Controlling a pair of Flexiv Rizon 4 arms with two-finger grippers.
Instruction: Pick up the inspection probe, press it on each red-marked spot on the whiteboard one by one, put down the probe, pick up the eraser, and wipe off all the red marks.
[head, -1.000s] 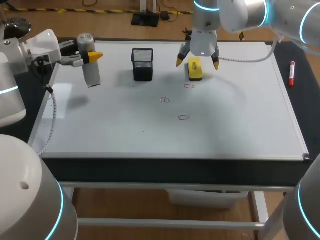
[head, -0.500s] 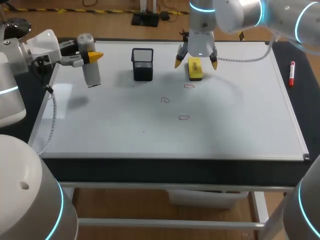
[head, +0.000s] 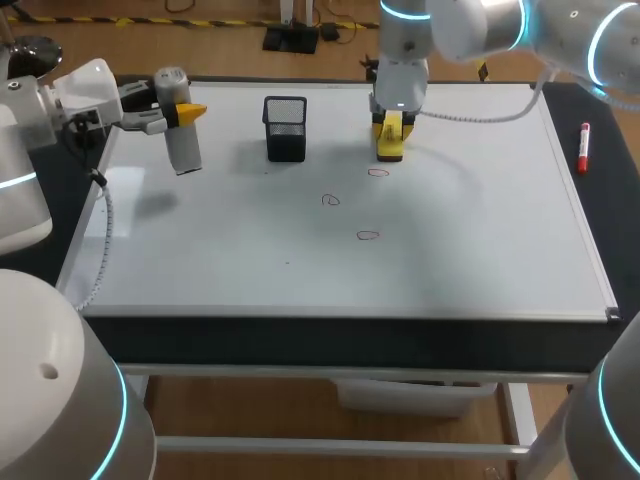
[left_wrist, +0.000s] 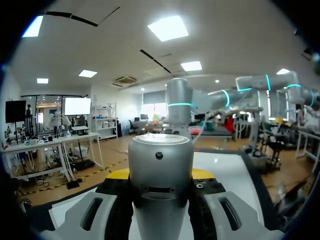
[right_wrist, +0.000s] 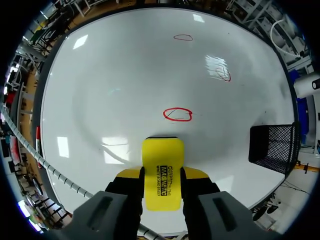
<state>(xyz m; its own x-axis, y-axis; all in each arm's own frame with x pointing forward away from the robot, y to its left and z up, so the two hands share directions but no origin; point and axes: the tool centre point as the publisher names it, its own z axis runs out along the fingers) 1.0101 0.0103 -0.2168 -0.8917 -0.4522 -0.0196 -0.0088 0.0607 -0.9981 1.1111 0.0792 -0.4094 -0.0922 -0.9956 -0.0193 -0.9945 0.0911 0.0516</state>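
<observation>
Right wrist view: right gripper (right_wrist: 162, 176), wide a second ago, now clamps the yellow eraser (right_wrist: 162, 162); left gripper (head: 172, 112) holds the inspection probe (head: 183, 150). Wiping can start.

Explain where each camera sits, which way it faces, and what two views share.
Head view: fixed above and behind, looking down on the whiteboard; it shows the left tool holding the probe and the right tool shut on the eraser.
Left wrist view: on the left wrist, facing level across the whiteboard; the probe fills its own tool.
Right wrist view: on the right wrist, facing down at the whiteboard; its tool grips the eraser, with the red marks ahead.
Shared: head and right wrist views both show the eraser, red marks and mesh cup.
</observation>
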